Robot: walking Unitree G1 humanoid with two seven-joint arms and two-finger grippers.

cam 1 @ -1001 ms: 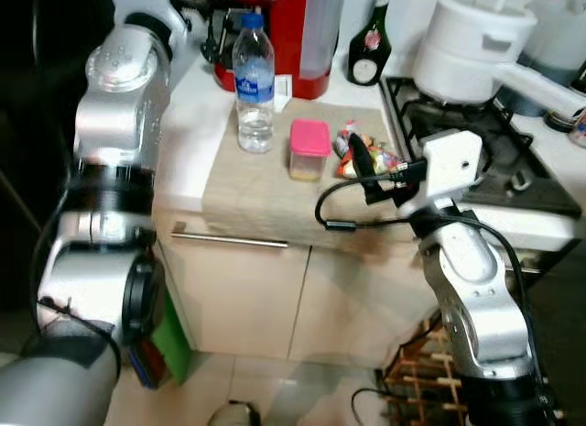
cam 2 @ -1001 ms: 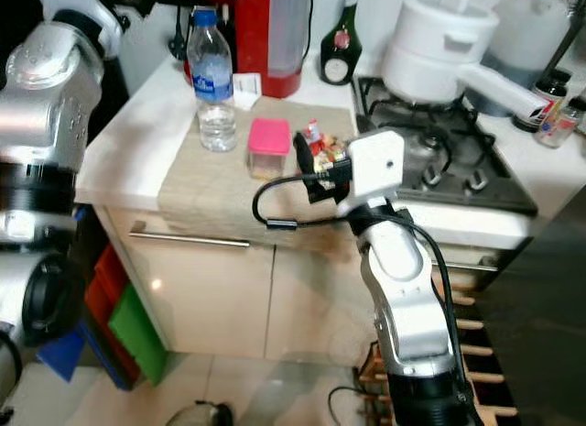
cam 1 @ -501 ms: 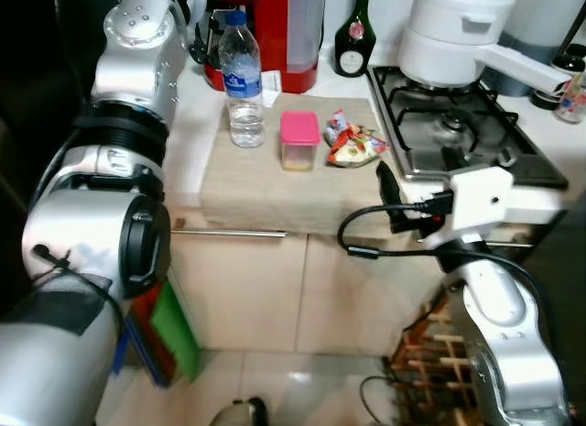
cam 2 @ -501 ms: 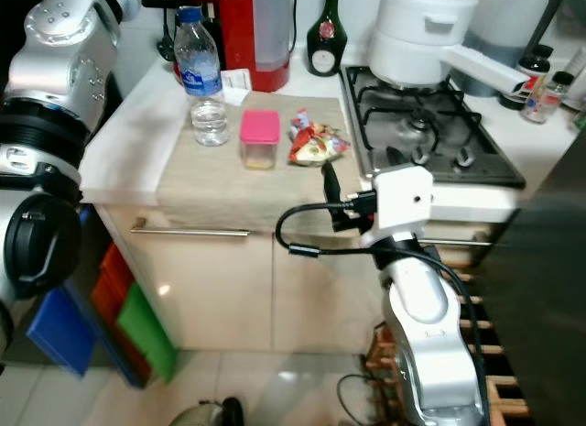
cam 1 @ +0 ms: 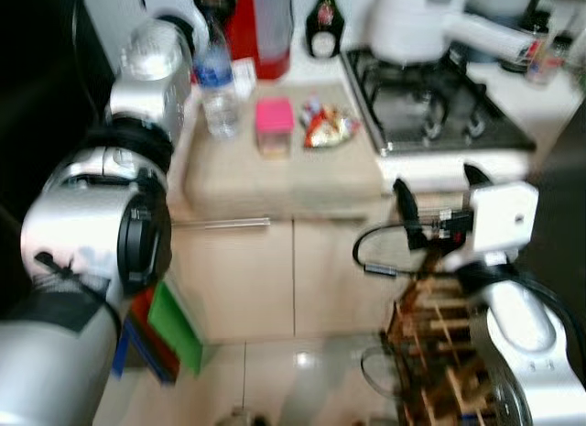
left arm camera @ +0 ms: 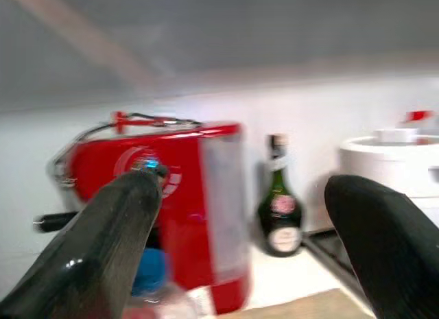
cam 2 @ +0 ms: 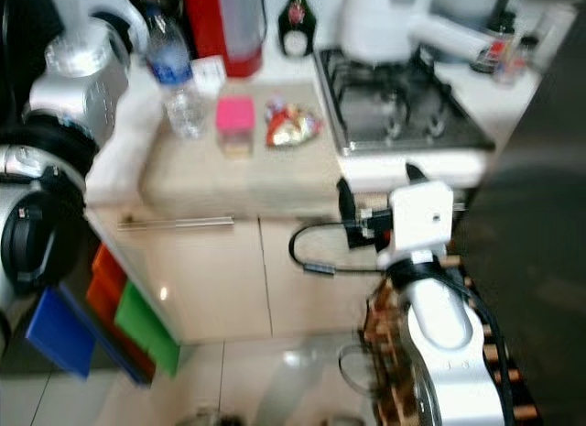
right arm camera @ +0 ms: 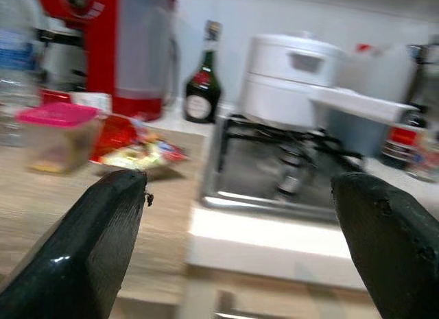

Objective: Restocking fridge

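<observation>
Water bottle [cam 1: 218, 87] stands upright just below the spread left gripper [left arm camera: 240, 250], while the spread right gripper [cam 1: 430, 190] hangs well apart, off the counter [cam 1: 275, 183].

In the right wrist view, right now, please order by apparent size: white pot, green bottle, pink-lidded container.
1. white pot, largest.
2. and 3. pink-lidded container and green bottle look about alike; the container sits nearer the camera, so I do not rank them.
</observation>
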